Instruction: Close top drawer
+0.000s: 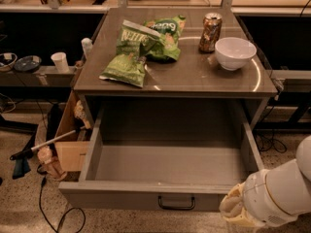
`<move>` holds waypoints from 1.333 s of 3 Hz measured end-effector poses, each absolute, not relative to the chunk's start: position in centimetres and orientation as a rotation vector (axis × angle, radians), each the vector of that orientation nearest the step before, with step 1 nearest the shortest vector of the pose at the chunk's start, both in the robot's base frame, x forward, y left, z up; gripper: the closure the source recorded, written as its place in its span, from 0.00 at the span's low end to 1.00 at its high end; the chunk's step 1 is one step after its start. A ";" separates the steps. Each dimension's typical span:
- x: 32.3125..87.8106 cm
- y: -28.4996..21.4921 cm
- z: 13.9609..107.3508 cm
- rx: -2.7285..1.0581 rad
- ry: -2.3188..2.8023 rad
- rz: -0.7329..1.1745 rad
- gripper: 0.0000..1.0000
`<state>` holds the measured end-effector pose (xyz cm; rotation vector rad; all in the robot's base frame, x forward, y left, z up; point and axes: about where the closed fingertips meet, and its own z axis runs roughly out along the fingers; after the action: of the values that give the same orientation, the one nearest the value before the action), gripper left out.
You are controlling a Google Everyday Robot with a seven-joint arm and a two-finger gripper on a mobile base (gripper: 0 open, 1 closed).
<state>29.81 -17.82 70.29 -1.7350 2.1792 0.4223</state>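
Observation:
The top drawer [170,159] stands pulled far out of the grey cabinet and is empty inside. Its front panel [121,197] faces me, with a small black handle [176,204] at its centre. My gripper [232,208] is at the lower right, at the right end of the drawer's front panel, on the end of the white arm [284,191]. Its pale base and closed fingers show against the panel's right corner.
On the cabinet top [194,74] lie green chip bags [141,47], a drink can [210,32] and a white bowl [234,52]. A cardboard box [68,140] with tools stands on the floor at the left. Dark benches run along the back and sides.

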 end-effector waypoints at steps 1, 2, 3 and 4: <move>31.0 -17.8 69.5 -1.727 2.188 0.418 1.00; 33.4 -18.0 67.9 -1.716 2.205 0.411 1.00; 33.3 -18.0 68.0 -1.716 2.205 0.411 1.00; 35.3 -17.8 66.6 -1.713 2.210 0.406 1.00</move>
<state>35.30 -17.84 66.62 -1.7132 2.2101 0.4055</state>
